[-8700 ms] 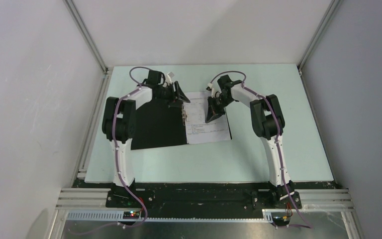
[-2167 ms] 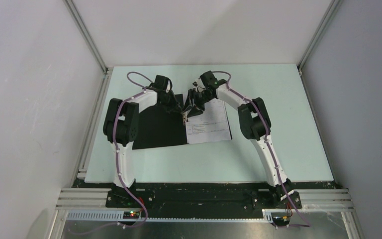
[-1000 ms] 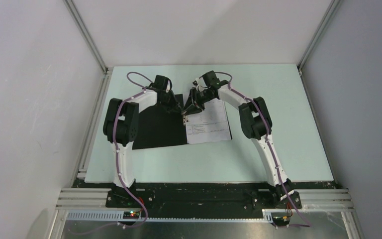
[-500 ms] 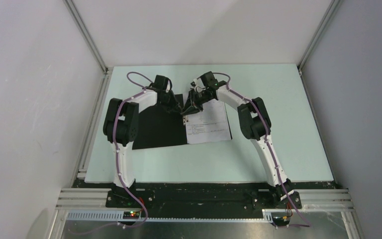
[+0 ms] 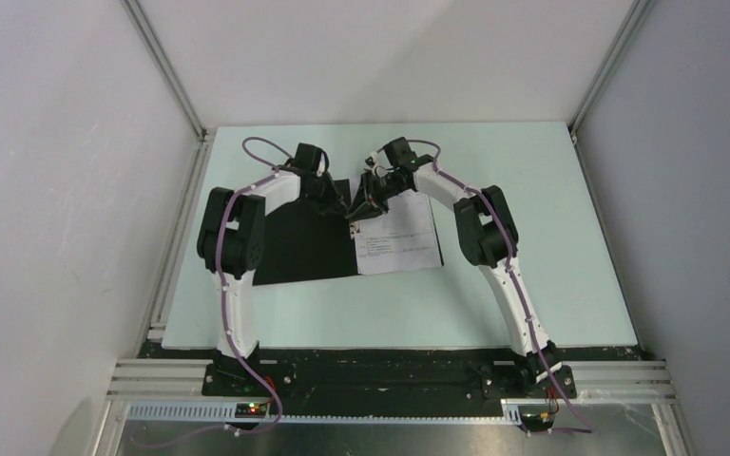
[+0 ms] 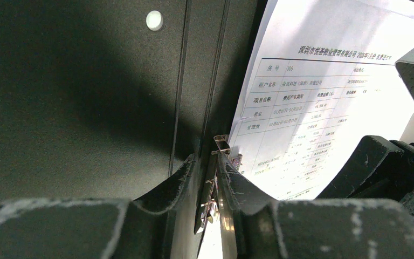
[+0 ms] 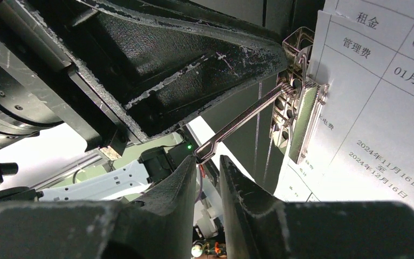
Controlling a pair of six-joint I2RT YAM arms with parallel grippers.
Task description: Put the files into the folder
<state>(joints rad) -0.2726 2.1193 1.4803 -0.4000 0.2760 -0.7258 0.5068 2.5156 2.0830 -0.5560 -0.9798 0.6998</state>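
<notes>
The folder (image 5: 299, 242) lies open on the table, black inside up. The files (image 5: 399, 237), white printed sheets, lie on its right half, their left edge under a metal clip (image 6: 221, 145) at the spine. My left gripper (image 5: 347, 211) is shut on the clip's metal body, fingers either side of it (image 6: 209, 162). My right gripper (image 5: 361, 207) meets it from the right. In the right wrist view its narrow jaws (image 7: 207, 162) are still part open around the tip of the raised clip lever (image 7: 242, 121), beside the left gripper's black fingers (image 7: 183, 70). The red outside is hidden.
The pale green table (image 5: 513, 190) is bounded by white walls at the back and both sides, with aluminium rails (image 5: 166, 266) along its edges. Both arms arch inward over the folder's far end.
Over the last second almost nothing has moved. Since the earliest frame both grippers came together at the spine clip, the right one moving left off the sheets.
</notes>
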